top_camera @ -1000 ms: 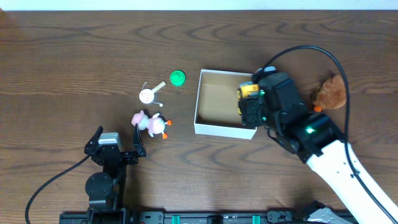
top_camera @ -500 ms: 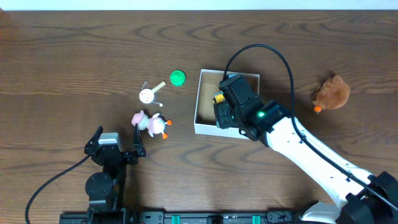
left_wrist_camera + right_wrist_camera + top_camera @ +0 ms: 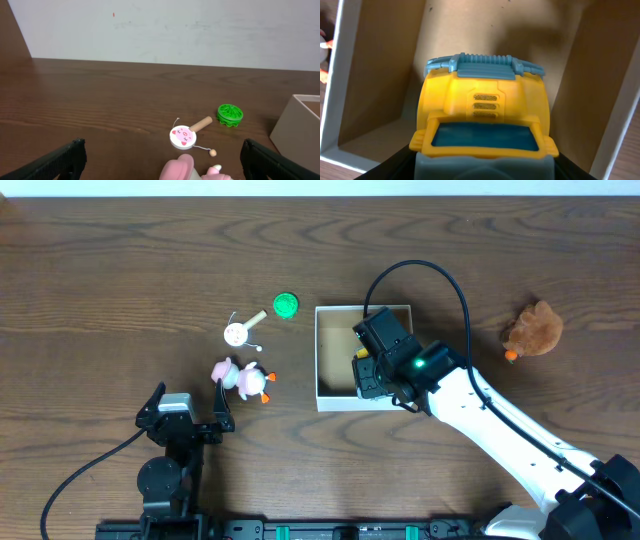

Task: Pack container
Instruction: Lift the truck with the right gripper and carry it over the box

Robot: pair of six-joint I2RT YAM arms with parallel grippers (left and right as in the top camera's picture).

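Container (image 3: 336, 355), centre frame on the counter, looks like light, thin cardboard that would slide or buckle, so take a wall near a corner; right gripper (image 3: 366, 366) jaws pinch a yellow toy (image 3: 485, 115) within it, left gripper (image 3: 162, 157) jaws spread.

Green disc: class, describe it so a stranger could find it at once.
Find the white box in the overhead view's middle. Just off its top left corner lies the green disc. It is the only green thing, round and ridged, unlike the white drum beside it.

One each: container (image 3: 335, 355), yellow toy (image 3: 485, 110), green disc (image 3: 286, 305), rattle drum (image 3: 236, 333), pink toy (image 3: 240, 378), brown plush (image 3: 533, 330).
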